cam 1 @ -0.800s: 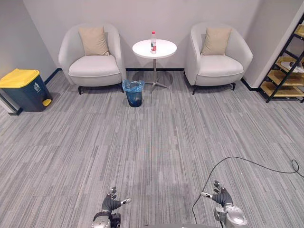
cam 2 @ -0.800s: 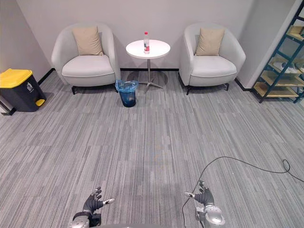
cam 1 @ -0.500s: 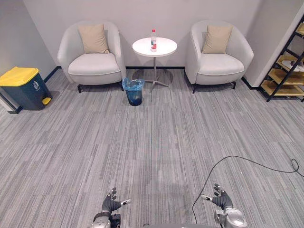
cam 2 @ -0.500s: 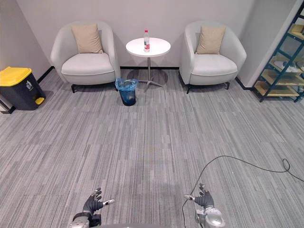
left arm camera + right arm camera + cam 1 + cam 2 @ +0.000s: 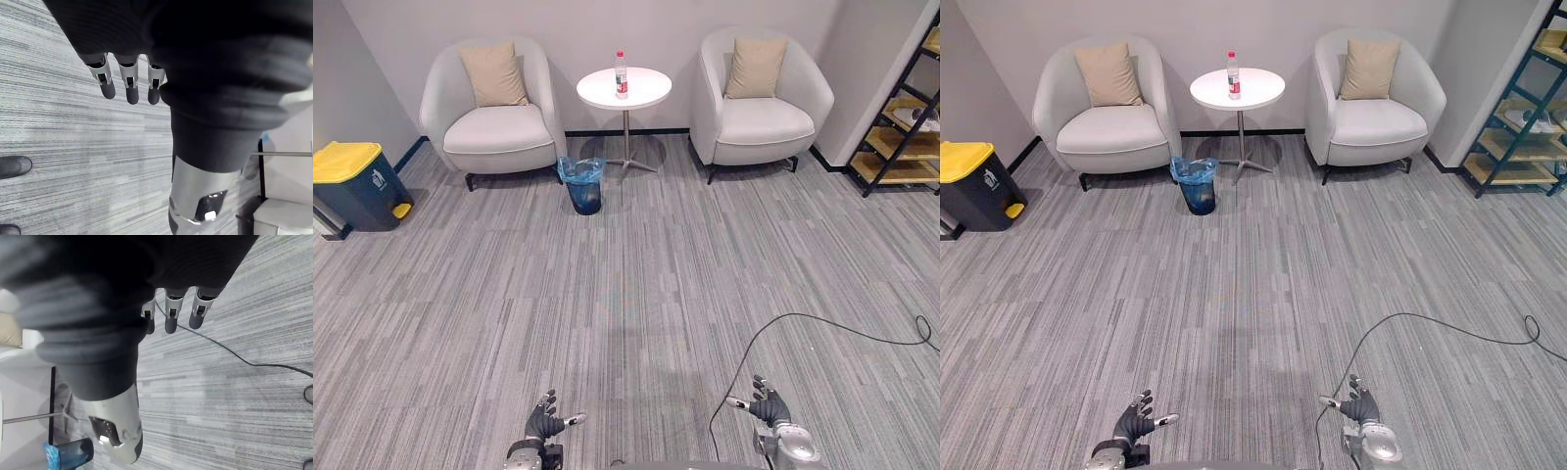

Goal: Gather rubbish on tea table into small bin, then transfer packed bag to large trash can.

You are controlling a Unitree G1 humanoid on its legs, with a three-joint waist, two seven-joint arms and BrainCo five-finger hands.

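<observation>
- Left robot hand (image 5: 545, 424) and right robot hand (image 5: 767, 408): both low at the near edge of the head views, fingers relaxed and spread, nothing held. Wrist views agree, with carpet floor (image 5: 626, 294) and a black cable past the fingertips.
- Rubbish is one plastic bottle (image 5: 621, 74) with a red cap, standing on the round white worktop (image 5: 651, 90) against the far wall, between two armchairs (image 5: 491, 122).
- Key relation: the bottle is straight ahead, far across the carpet floor and well apart from both hands. Its long axis is vertical.
- The bottle sits slightly to the robot's left of the midline, so the left robot hand looks marginally nearer. Not decisive at this range.
- Small bin (image 5: 583, 186) has a blue liner and stands on the floor just beside the worktop's pedestal, on the robot's left and in front of it.
- Large trash can (image 5: 357, 181) is dark with a yellow lid, by the left wall, well apart from the small bin.
- Judgement: nothing is within reach. The next move is to walk up to the worktop, then take the bottle with a side grasp.
</observation>
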